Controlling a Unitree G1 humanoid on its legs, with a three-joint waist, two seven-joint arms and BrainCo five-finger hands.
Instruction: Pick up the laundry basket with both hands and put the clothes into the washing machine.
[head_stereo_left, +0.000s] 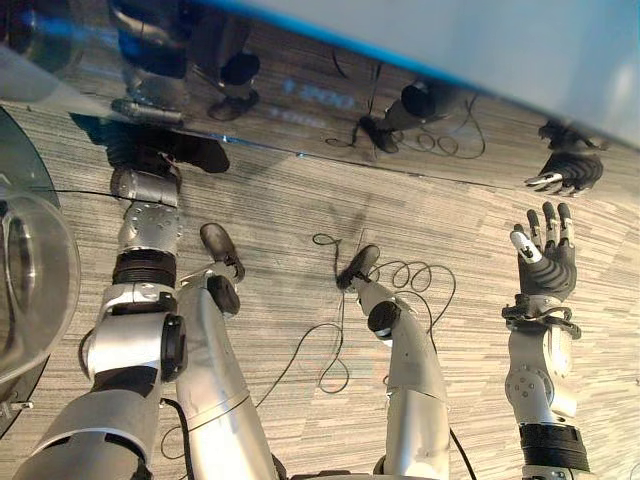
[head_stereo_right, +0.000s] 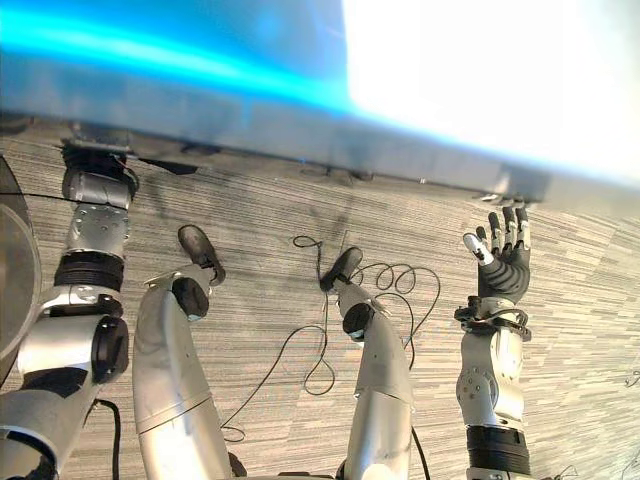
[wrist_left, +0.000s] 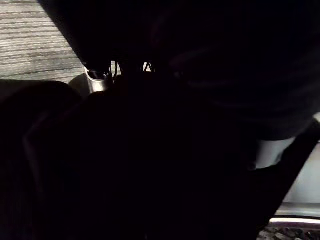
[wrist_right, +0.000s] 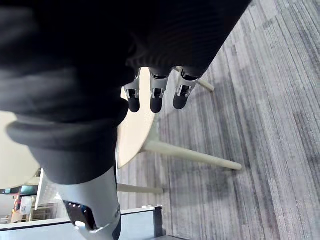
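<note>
- Washing machine (head_stereo_left: 450, 40) — pale body over a glossy dark front — spans the far side, its long axis running left to right. Its round glass door (head_stereo_left: 30, 270) stands at the near left.
- Left hand (head_stereo_left: 170, 152) is far left, at the foot of that front; I cannot tell how its fingers stand.
- Right hand (head_stereo_left: 545, 262) is at the right, near the front: fingers straight, slightly spread, pointing far, holding nothing.
- Past its fingers in the right wrist view: a cream round table (wrist_right: 135, 135) on grey carpet (wrist_right: 260, 100).

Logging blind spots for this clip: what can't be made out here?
Left hand: in the eye views, lost in shadow at the foot of the glossy panel; its wrist view is nearly black, so any grasp is unreadable.
Round glass door: cut off by the eye views' left edge.
Pale table: mostly behind the right hand and its dark cover in the right wrist view.
</note>
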